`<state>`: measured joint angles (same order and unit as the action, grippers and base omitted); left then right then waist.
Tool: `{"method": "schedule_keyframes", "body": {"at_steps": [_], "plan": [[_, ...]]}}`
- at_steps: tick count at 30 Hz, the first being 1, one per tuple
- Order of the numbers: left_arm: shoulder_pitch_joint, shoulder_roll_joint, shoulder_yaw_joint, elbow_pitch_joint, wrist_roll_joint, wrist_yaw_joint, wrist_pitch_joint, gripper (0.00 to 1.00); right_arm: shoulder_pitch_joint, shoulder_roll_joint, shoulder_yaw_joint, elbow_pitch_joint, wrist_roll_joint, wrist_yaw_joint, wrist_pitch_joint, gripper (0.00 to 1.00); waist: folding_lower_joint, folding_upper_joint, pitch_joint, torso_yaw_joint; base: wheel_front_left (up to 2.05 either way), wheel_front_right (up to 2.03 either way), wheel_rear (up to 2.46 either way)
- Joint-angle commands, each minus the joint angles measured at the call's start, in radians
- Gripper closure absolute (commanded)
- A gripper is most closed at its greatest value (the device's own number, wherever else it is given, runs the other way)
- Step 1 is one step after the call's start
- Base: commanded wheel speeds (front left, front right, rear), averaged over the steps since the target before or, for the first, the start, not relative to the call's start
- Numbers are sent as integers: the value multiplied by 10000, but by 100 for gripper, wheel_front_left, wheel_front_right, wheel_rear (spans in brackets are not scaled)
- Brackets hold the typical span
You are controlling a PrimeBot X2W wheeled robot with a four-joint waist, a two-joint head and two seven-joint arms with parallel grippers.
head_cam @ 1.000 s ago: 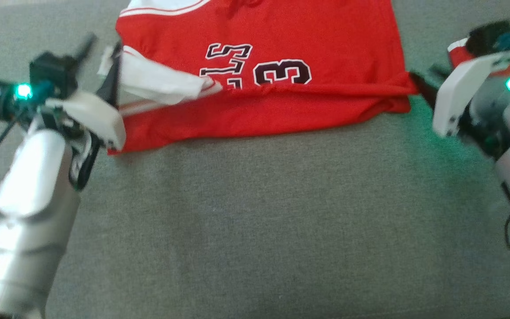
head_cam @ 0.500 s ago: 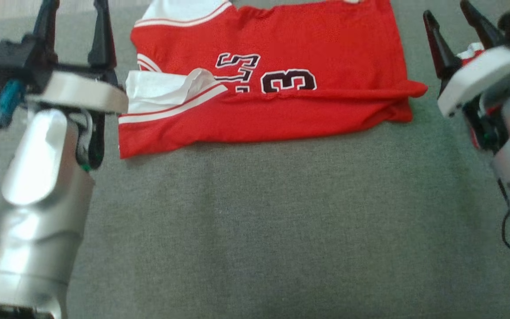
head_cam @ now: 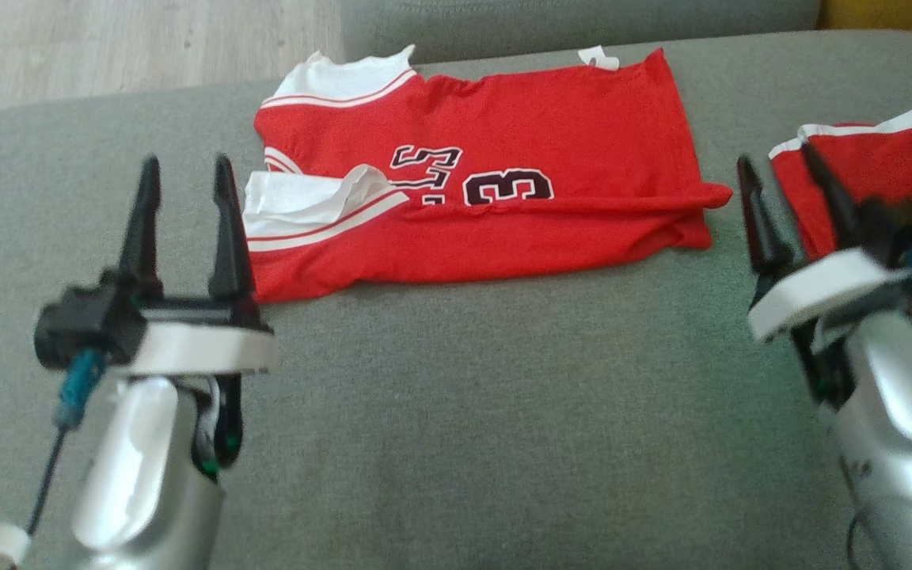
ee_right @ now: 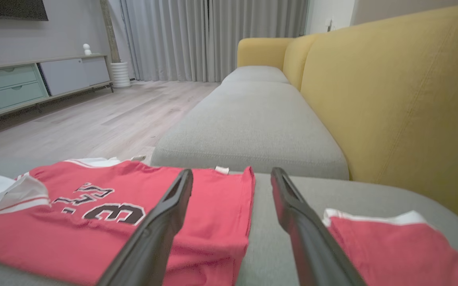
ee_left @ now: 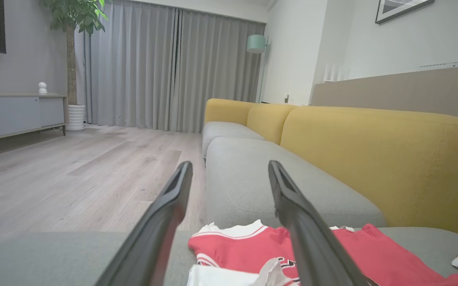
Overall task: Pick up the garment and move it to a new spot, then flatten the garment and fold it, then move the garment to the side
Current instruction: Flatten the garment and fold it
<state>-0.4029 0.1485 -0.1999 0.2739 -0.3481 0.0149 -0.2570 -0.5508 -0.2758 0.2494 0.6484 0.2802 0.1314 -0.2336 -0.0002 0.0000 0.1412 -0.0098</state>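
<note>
The garment (head_cam: 503, 198) is a red jersey with white trim and dark numbers, lying folded across the far part of the grey sofa seat (head_cam: 456, 412). Its near half is doubled over, with a white sleeve flap showing at its left end. My left gripper (head_cam: 185, 165) stands open just off the garment's (ee_left: 245, 248) left edge, fingers apart and holding nothing. My right gripper (head_cam: 777, 158) stands open just off its right edge, also holding nothing. The left wrist view has my left gripper (ee_left: 229, 165) above the garment's near left corner. In the right wrist view, my right gripper (ee_right: 232, 171) straddles the right edge of the garment (ee_right: 74, 234).
A second red piece with white trim (head_cam: 868, 166) lies to the right, behind my right gripper. The yellow sofa back (ee_right: 392, 99) runs along the right side. Another grey seat cushion (ee_right: 253, 119) lies beyond, and wood floor (head_cam: 131, 47) lies past the seat's left edge.
Both grippers have let go of the garment's side edges, opened wide and drawn back toward me. The garment now lies still in its fold. The head camera has also shifted.
</note>
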Motion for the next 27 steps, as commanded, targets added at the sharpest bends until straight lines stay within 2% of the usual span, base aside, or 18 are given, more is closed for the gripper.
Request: {"method": "schedule_keyframes", "body": {"at_steps": [1, 9, 17, 21, 27], "plan": [[40, 34, 466, -469, 208, 94, -46, 0, 369, 275, -172, -524, -269, -7, -152, 0, 2, 0, -160, -9, 0, 0, 0], [1339, -657, 895, -678, 614, 161, -46, 0, 2108, 1599, -1307, -1641, -1282, -7, -211, 0, 2, 0, -364, -129, 0, 0, 0], [1336, -837, 1121, -486, 998, -59, -47, 0, 2477, 1997, -1511, -2369, -1658, -7, 27, 0, 2, 0, -146, -277, 0, 0, 0], [983, -753, 1096, 521, 1300, 32, -46, 0, 2396, 2062, -1511, -2751, -1717, -7, 178, 0, 2, 0, 161, -392, 0, 0, 0], [28, -496, 1239, 2542, 1405, 432, 525, 0, 2344, 2116, -1491, -3131, -1752, -7, 314, 0, 2, 0, 634, -608, 0, 0, 0]]}}
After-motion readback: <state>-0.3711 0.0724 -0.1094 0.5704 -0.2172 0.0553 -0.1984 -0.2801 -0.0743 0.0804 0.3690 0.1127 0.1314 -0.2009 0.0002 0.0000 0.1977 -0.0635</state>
